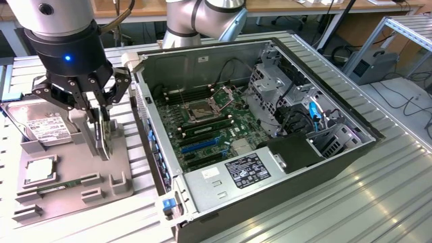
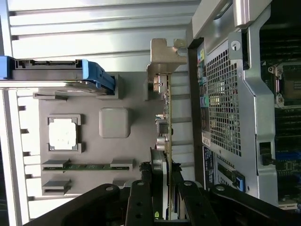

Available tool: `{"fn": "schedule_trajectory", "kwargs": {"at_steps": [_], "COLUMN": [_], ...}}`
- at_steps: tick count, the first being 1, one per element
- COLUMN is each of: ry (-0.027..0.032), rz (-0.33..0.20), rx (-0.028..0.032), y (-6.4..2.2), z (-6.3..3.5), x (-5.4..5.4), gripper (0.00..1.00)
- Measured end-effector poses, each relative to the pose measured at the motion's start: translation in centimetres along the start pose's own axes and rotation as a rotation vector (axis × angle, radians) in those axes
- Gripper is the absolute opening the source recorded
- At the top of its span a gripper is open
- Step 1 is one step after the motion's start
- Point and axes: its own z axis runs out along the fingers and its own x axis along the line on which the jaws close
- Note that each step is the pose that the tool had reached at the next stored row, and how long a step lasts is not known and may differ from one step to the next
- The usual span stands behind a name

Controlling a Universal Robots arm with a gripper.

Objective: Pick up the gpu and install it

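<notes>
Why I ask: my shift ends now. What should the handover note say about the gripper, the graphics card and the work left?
Gripper: closed on the upper part of the graphics card, one finger on each face.
Graphics card: upright on its edge at the gray tray, to the exterior view's left of the open computer case.
Done: card grasped.
Left: card not yet in the case; the install is not done.
</notes>
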Motion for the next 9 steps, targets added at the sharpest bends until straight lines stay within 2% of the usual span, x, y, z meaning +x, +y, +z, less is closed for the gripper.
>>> {"fn": "schedule_trajectory", "kwargs": {"at_steps": [9], "ry": [0.0], "rz": [0.0], "rx": [0.0001], "y": [0.12], "z": [-4.72], "x": [-0.1], "gripper": [0.27]}}
